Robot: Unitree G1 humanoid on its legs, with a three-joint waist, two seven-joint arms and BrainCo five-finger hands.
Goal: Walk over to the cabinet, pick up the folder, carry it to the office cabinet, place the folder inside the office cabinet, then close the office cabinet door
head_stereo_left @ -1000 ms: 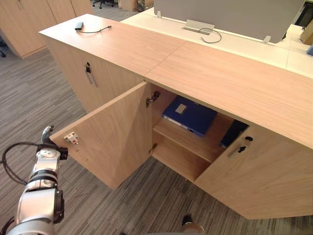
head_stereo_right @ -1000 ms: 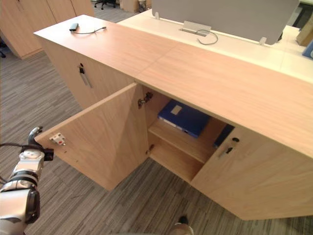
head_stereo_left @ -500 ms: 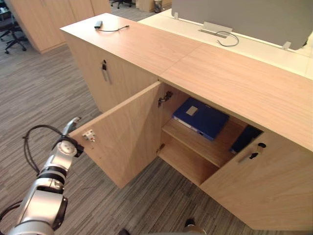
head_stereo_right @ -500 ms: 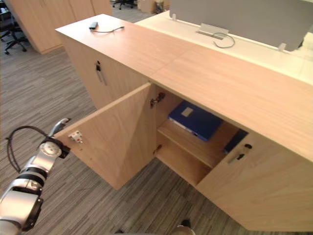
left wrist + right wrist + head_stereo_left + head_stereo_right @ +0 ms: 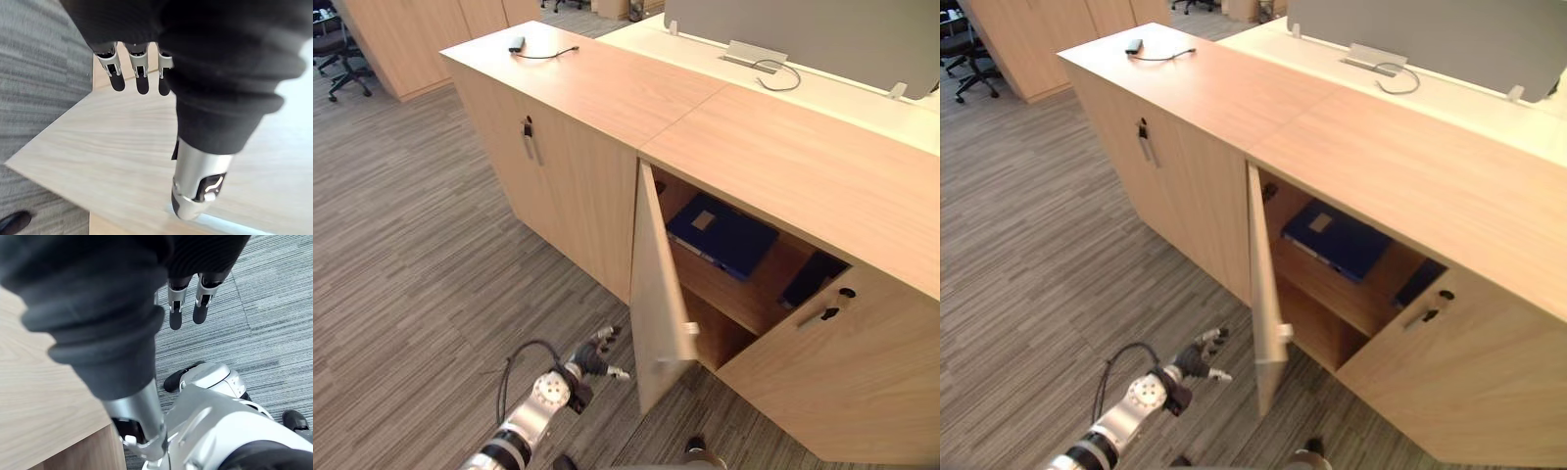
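Since a second ago the door (image 5: 656, 284) has swung from wide open to half shut; I'm watching my left hand (image 5: 592, 358) hovering low beside it, fingers relaxed and empty. My right hand (image 5: 187, 303) is hanging loose too. The blue folder (image 5: 722, 235), pale label (image 5: 704, 220) up, is lying flat on the upper shelf (image 5: 720, 290) of the cabinet (image 5: 783, 157).

A small black device (image 5: 517, 44) trails a thin cable. Behind, a silver bracket (image 5: 754, 51) sits on the white counter (image 5: 862, 103) under a grey screen (image 5: 803, 22). Striped grey carpet (image 5: 411, 255); an office chair (image 5: 335, 49) stands far left.

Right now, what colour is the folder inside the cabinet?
Blue folder, clearest in the left eye view.
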